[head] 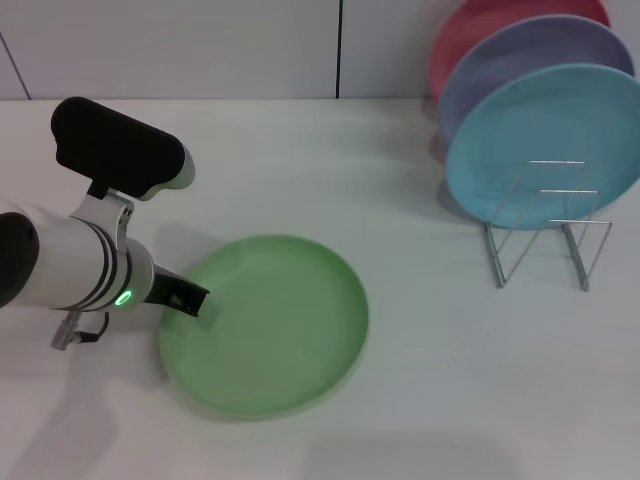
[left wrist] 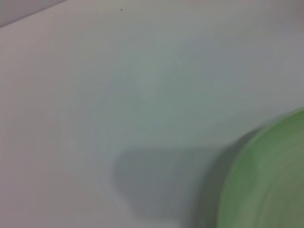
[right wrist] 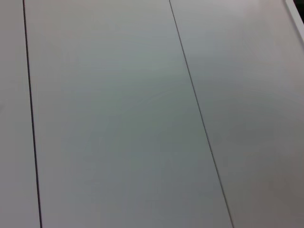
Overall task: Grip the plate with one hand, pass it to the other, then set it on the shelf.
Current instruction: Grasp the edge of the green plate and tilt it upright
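The light green plate (head: pixel 265 325) lies flat on the white table, left of centre in the head view. My left arm, white and silver with a green light, reaches in from the left. Its black gripper (head: pixel 186 297) sits at the plate's left rim, over the edge. The left wrist view shows only part of the plate's rim (left wrist: pixel 266 185) and a shadow on the table. The silver wire shelf (head: pixel 545 228) stands at the right, with free upright loops at its front. My right gripper is out of view; its wrist view shows only pale wall panels.
In the shelf lean a light blue plate (head: pixel 545 135), a lavender plate (head: pixel 520 60) behind it and a pink plate (head: pixel 470 30) at the back. A bare stretch of white table (head: pixel 420 240) lies between the green plate and the shelf.
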